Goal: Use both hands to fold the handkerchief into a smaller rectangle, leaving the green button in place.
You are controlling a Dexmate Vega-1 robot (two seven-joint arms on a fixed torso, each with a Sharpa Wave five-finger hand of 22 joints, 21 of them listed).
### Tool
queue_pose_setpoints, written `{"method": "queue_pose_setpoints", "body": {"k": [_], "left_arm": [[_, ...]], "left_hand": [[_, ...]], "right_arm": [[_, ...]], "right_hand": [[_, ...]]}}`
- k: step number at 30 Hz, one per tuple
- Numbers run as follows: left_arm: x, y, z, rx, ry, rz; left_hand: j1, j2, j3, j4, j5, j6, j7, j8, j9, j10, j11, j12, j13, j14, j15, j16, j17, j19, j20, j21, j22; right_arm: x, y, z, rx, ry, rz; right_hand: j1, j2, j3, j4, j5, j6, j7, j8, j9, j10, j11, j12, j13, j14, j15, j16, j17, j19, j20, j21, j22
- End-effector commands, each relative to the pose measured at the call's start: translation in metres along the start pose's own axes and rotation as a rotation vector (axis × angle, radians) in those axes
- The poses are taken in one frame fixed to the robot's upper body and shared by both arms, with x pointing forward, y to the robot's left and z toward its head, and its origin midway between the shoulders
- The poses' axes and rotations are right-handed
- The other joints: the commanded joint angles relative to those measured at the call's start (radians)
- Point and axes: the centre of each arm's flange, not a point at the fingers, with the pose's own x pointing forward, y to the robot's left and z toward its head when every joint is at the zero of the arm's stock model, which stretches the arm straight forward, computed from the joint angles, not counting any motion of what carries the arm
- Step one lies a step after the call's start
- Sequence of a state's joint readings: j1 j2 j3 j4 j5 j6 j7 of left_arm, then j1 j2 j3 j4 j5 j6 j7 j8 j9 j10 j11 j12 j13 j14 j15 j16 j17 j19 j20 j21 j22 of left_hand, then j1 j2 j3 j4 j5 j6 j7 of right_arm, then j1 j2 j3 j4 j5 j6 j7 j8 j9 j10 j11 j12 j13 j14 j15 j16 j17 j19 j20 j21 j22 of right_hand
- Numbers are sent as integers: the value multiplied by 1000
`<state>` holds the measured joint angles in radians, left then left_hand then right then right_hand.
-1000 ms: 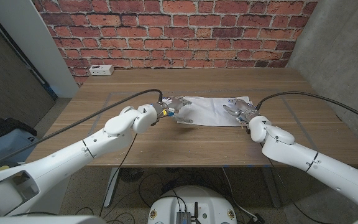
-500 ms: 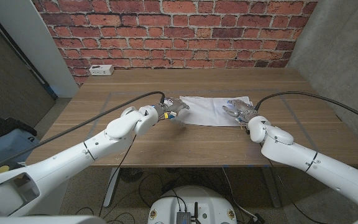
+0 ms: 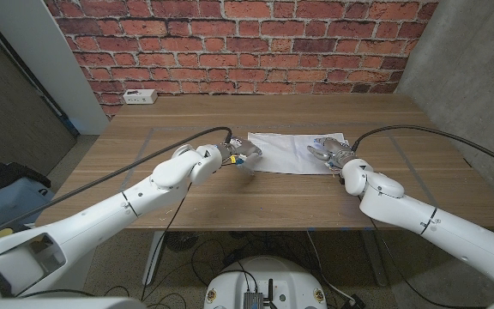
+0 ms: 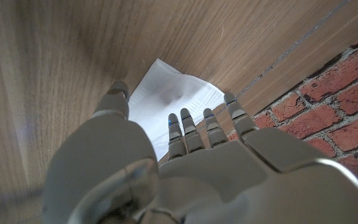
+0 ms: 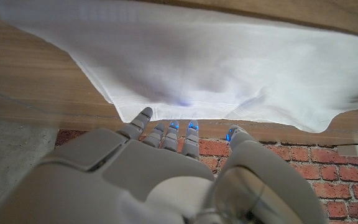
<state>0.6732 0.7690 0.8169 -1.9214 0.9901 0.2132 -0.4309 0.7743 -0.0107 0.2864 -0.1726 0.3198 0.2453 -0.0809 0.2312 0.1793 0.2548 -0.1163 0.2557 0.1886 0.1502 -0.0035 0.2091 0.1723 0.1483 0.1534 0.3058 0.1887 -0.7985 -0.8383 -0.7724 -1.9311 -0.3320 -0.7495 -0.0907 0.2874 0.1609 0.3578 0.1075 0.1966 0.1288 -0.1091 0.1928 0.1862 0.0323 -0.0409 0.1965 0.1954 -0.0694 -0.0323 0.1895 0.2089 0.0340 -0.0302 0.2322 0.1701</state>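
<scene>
At the far left corner of the wooden table (image 3: 187, 193) a white power strip (image 3: 139, 96) lies near the brick wall (image 3: 247, 43).

The left arm comes in from the near left, a black cable (image 3: 144, 154) running along it, and the left hand (image 3: 240, 155) sits at the left end of the handkerchief (image 3: 290, 153). In the head view its fingers reach onto the cloth's left edge, where the near corner looks slightly lifted. From the left wrist view the fingers (image 4: 194, 130) lie close side by side, pointing toward the cloth, with the thumb set off to one side and the white fabric showing in the gap between them (whether thumb and fingers actually pinch the cloth I cannot tell).

The handkerchief is white, spread as a wide rectangle just beyond the middle of the table, between the two hands. It lies mostly flat, with soft wrinkles.

The right hand (image 3: 329, 153) is at the cloth's right end, its fingers over the edge there. In the right wrist view the fingertips (image 5: 143, 116) line up close together right at the hem of the handkerchief (image 5: 229, 62), which drapes just past them; a firm grip cannot be made out. A second black cable (image 3: 436, 137) arcs over the table's right side to the right arm.
</scene>
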Motion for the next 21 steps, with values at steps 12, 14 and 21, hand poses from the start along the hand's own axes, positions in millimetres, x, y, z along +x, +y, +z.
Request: {"method": "queue_pose_setpoints", "body": {"k": [12,14,21], "left_arm": [[28,-7,4,34,-21,-17],[31,-9,5,33,-24,-22],[39,-17,9,17,-43,-36]], "left_hand": [[166,35,63,-11,-28,62,-24,-9,2,87,-23,13,3,92,-41,2,-1,62,-18,9,2],[194,32,69,-11,-37,71,-30,-12,3,105,-25,14,3,114,-58,2,-2,73,-21,12,2],[270,49,87,0,-75,148,-42,-6,4,196,-38,29,4,245,-126,21,3,129,-42,29,6]], "right_arm": [[9,-1,-4,3,11,14],[9,-2,-4,2,13,14],[10,-2,-5,-1,14,18]], "right_hand": [[-3,6,2,-3,-2,14,-1,5,1,8,1,5,0,7,-35,11,-1,4,10,-8,2],[-3,6,2,-3,-2,14,0,5,1,8,1,5,0,7,-35,11,-2,4,10,-9,2],[-3,6,3,-3,-2,20,3,6,1,11,1,6,0,8,-35,11,-3,4,10,-11,2]]}}
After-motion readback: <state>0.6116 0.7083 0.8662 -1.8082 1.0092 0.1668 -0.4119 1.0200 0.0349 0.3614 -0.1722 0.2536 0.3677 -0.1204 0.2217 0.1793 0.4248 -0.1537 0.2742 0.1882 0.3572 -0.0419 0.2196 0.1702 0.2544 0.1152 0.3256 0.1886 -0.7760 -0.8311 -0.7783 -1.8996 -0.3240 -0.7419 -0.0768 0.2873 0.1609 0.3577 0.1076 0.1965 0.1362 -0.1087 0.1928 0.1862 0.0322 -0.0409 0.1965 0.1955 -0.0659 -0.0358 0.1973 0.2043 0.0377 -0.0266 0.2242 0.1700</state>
